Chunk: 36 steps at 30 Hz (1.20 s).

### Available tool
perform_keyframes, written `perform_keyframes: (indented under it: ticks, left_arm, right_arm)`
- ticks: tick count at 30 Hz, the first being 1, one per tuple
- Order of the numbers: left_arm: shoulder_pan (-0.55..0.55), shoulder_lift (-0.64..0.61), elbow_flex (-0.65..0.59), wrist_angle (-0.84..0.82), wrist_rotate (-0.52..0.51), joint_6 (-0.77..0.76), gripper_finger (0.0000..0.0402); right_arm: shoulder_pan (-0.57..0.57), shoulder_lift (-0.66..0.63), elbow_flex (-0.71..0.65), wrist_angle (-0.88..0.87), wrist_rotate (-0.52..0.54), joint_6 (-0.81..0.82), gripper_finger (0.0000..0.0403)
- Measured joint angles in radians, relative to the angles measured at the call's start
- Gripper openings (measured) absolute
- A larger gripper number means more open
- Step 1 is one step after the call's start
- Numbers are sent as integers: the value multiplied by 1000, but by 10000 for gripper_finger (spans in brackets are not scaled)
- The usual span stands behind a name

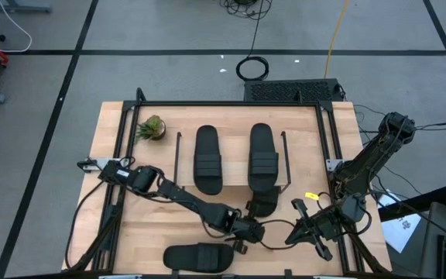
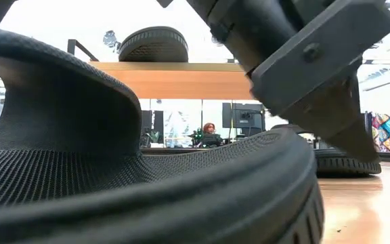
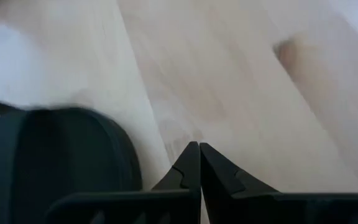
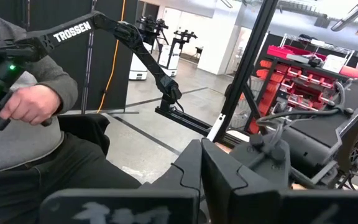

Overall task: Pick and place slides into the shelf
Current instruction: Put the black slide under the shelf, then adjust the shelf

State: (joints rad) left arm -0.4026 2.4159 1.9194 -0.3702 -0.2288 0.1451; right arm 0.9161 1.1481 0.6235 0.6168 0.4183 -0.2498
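While two slides remain off the shelf:
Table [image 1: 114, 139]: carries shelf [image 1: 231, 124], two slides on it.
Near slide [image 1: 198, 256]: long axis left-right, just near-left of left gripper [image 1: 248, 230], jaws closed, empty.
Right gripper [image 1: 310, 229]: farther, jaws closed, empty.

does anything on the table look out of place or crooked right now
One slide lies sideways at the table's near edge, crosswise to the two slides on the shelf. Nothing looks spilled or damaged.
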Motion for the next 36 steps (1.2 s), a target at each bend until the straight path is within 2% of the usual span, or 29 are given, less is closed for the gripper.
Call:
perform_keyframes:
  ticks: [7,11,18,22,24,26,28,32,36]
  left_arm:
    - [16,24,-1,15,-9,-24,0]
    - [25,31,0,28,-113,-53,0]
    - [21,31,0,31,-90,-31,0]
    - [-22,4,0,14,-41,65,0]
    - [-57,-31,0,-7,-49,111,0]
    - [-103,-81,0,-45,-131,158,0]
    - [-148,-132,0,-98,-258,184,0]
    - [-225,-249,0,-251,-448,148,0]
    - [-277,-350,-4,-456,-606,28,0]
  right_arm:
    - [0,0,0,0,0,-1,0]
    - [0,0,0,0,0,-1,0]
    - [0,0,0,0,0,-1,0]
    - [1,0,0,-1,0,-1,0]
    - [7,0,0,-4,10,-11,0]
    - [23,-5,0,-18,83,-29,0]
    - [43,-12,0,-39,203,-32,0]
    - [95,-39,0,-100,424,-23,0]
    - [136,-77,0,-221,488,53,0]
